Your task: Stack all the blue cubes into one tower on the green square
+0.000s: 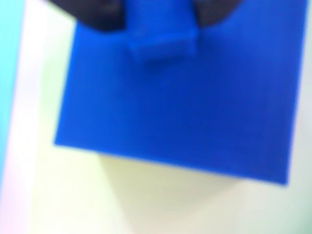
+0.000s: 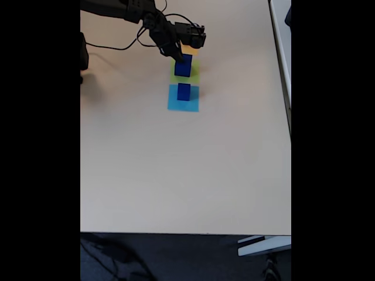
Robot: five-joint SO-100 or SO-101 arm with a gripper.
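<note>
On your pale beige tabletop, the black gripper pinches the larger navy cube on the lime-green paper square; dark floor lies below.

- big blue cube: matt, fine ribbed texture, looks plastic
- green square, light-blue square: flat paper, matt
- table: smooth beige top, slight sheen
- arm: black plastic

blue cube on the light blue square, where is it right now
In the fixed view the cube stands on the light-blue paper square, just below the green square where the gripper pinches another cube.
</note>
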